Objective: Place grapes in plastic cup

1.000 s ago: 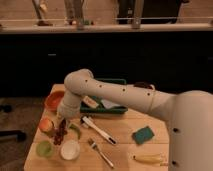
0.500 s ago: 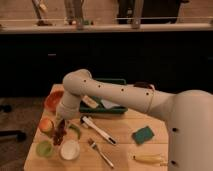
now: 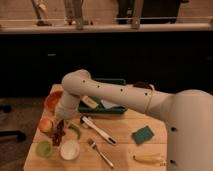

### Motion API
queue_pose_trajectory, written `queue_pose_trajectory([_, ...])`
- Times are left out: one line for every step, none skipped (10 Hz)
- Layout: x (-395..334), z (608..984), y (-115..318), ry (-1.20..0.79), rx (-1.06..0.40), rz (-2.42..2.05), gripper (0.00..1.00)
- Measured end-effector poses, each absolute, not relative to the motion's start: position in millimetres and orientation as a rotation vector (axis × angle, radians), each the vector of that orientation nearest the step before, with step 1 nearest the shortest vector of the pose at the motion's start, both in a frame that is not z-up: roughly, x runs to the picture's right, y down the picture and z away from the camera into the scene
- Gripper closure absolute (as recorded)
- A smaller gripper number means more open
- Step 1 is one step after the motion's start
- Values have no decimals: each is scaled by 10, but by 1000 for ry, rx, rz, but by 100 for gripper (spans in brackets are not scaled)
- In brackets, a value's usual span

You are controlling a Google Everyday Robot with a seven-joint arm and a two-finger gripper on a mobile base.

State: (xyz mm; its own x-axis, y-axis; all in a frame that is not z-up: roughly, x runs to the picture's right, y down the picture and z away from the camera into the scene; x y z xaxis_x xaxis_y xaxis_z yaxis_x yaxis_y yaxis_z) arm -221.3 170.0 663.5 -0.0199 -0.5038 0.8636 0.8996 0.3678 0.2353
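Note:
My gripper point(image 3: 60, 125) hangs at the left of the table, at the end of the white arm that reaches in from the right. It is shut on the grapes point(image 3: 59, 135), a dark reddish-brown elongated bunch that hangs upright below it. The plastic cup point(image 3: 44, 148), small, round and pale green, stands just left of and in front of the grapes, near the table's front left corner. The grapes are beside the cup, not over it.
A white bowl point(image 3: 69, 149) stands right of the cup. A round red-and-yellow fruit point(image 3: 46, 125), an orange bowl point(image 3: 52, 100) and a green chili pepper point(image 3: 75, 131) are close by. A green tray point(image 3: 102, 106), white utensil point(image 3: 98, 129), fork point(image 3: 100, 153), green sponge point(image 3: 143, 135) and banana point(image 3: 149, 159) lie further right.

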Motion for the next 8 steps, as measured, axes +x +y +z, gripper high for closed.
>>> queue_pose_trajectory([-2377, 6596, 1731, -1110, -454, -1205, 100])
queue_pose_trajectory([-2520, 6553, 1764, -1125, -450, -1228, 100])
queue_pose_trajectory([-2603, 6518, 1787, -1134, -448, -1241, 100])
queue_pose_trajectory([-2677, 6478, 1810, -1143, -445, -1252, 100])
queue_pose_trajectory([-2729, 6446, 1843, -1152, -446, -1261, 100])
queue_pose_trajectory([-2802, 6403, 1898, -1165, -449, -1274, 100])
queue_pose_trajectory([-2831, 6381, 1953, -1175, -457, -1283, 100])
queue_pose_trajectory([-2843, 6376, 2018, -1185, -468, -1288, 100])
